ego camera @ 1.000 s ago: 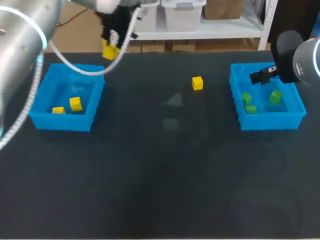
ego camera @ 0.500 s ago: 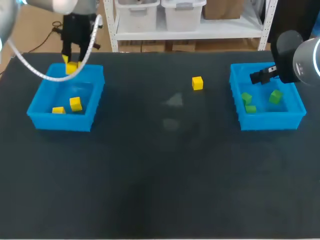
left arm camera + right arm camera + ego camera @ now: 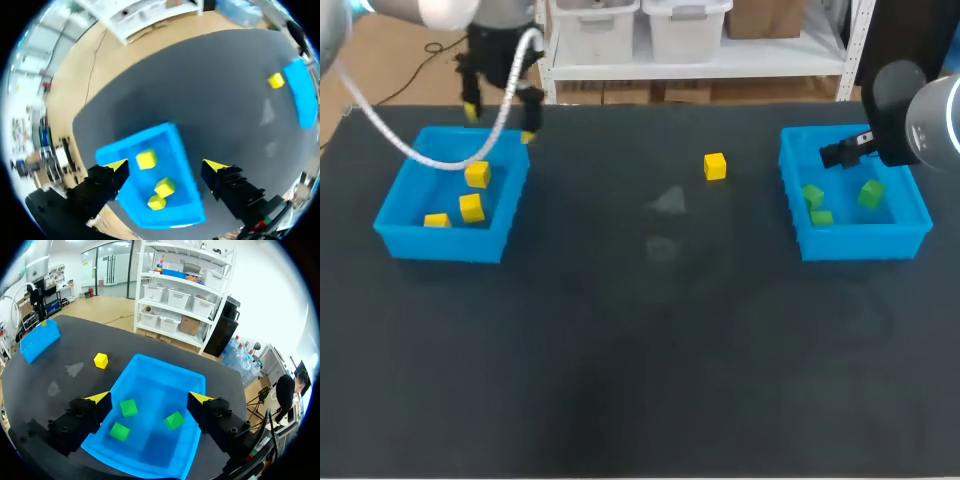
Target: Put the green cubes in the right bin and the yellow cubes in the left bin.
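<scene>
A single small yellow cube (image 3: pixel 715 166) sits loose on the dark surface (image 3: pixel 640 350), upper middle of the frame, nearer the blue plastic right bin (image 3: pixel 860 243), which holds three green cubes (image 3: pixel 870 193). The left gripper (image 3: pixel 499 121) hangs wide and empty above the blue left bin (image 3: pixel 440 245), upper left, where three yellow cubes (image 3: pixel 471 207) lie. The right gripper (image 3: pixel 150 397) is also wide and empty, over its own bin. The loose cube looks light, rigid and smooth-faced, so pinch two opposite flat sides squarely from above
</scene>
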`<state>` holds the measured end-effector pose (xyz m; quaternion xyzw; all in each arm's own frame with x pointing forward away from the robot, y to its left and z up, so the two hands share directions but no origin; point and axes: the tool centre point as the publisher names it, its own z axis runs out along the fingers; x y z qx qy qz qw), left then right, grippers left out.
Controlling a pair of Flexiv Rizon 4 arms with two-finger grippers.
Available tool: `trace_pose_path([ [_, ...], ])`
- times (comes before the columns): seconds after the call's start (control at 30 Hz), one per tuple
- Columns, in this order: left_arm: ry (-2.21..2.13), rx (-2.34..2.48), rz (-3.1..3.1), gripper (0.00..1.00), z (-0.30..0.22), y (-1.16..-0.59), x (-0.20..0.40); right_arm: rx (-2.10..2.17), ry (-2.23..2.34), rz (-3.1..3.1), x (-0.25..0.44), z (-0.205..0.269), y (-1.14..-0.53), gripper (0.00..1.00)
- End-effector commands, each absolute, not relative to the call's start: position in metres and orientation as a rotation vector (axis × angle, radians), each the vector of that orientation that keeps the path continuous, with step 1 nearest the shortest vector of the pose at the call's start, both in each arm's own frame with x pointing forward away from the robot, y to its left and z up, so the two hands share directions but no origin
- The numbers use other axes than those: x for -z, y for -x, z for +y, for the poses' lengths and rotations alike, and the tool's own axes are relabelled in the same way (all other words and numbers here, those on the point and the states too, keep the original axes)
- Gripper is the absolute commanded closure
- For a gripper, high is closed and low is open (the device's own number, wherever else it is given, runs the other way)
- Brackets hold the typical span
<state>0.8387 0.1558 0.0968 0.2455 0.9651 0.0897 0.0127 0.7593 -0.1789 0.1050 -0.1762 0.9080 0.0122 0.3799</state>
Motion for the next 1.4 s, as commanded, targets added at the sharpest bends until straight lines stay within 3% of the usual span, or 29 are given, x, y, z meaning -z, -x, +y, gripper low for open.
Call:
trace_pose_path([
  [0.03,-0.896,-0.231,2.789,0.0,0.11,-0.831,-0.108,-0.032,0.447,2.311,-0.103,-0.179,-0.759,0.0],
  [0.57,-1.63,-0.14,2.571,0.0,-0.053,-0.845,-0.065,-0.032,0.447,2.311,-0.103,-0.179,-0.759,0.0],
  [1.4,-1.847,-0.06,2.457,0.0,-0.155,-0.858,-0.027,-0.032,0.447,2.311,-0.103,-0.179,-0.759,0.0],
])
